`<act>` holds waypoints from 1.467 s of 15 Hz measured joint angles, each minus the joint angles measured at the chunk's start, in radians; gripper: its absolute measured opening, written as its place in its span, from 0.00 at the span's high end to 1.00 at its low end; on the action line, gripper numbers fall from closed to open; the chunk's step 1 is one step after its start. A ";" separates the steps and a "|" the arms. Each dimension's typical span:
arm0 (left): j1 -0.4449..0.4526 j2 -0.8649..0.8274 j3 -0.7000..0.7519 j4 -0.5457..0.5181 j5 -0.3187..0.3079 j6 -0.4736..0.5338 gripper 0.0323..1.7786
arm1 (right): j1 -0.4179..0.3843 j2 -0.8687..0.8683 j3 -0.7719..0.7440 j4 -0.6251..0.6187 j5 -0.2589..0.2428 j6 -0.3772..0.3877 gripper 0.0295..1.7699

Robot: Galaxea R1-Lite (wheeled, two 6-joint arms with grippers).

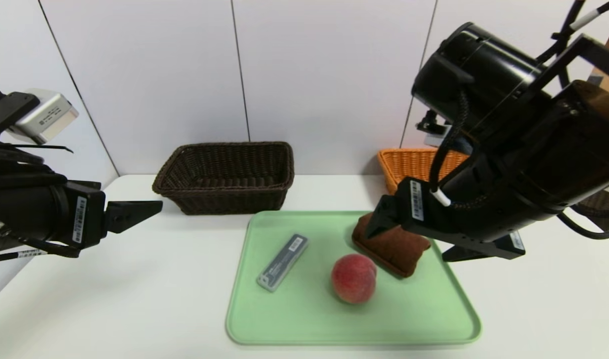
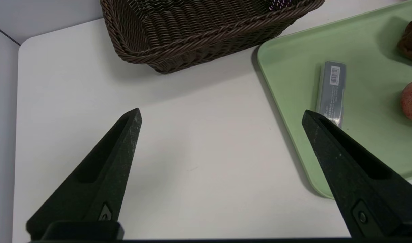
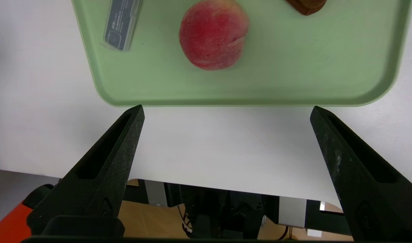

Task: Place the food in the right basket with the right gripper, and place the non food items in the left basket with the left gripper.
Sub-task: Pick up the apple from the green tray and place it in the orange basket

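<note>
Peach (image 1: pixel 353 284): on green tray (image 1: pixel 294 324), just below wide-open, empty right gripper (image 1: pixel 436 237); left gripper (image 1: pixel 134 213) open, empty, farther off.

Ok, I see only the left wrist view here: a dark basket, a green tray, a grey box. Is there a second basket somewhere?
Observer: Yes. An orange basket stands at the back right of the table, partly hidden behind the right arm.
Operator: And where is the right claw?
Observer: The right claw is open and hangs over the right side of the green tray, above the peach.
Operator: I see only an edge of the peach. Is it all on the tray?
Observer: Yes. The peach lies wholly on the tray, on the near side of the brown item, and nothing holds it.
</note>
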 joint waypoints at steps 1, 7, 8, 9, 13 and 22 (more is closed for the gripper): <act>-0.003 -0.001 0.004 0.000 0.000 0.000 0.05 | 0.016 0.025 -0.023 0.017 0.001 0.010 0.04; -0.017 -0.001 0.009 0.000 0.000 0.001 0.05 | 0.060 0.174 -0.102 0.036 0.001 0.039 0.04; -0.019 0.000 0.008 0.000 0.000 0.001 0.05 | 0.061 0.199 -0.105 0.032 0.001 0.041 0.04; -0.021 0.000 0.008 0.000 0.001 0.001 0.05 | 0.060 0.221 -0.105 0.032 0.001 0.043 0.04; -0.023 0.000 0.009 -0.001 -0.001 0.001 0.05 | 0.040 0.307 -0.107 0.028 -0.002 0.063 0.04; -0.035 0.001 0.013 -0.001 -0.004 0.002 0.05 | 0.019 0.385 -0.109 0.007 -0.007 0.062 0.04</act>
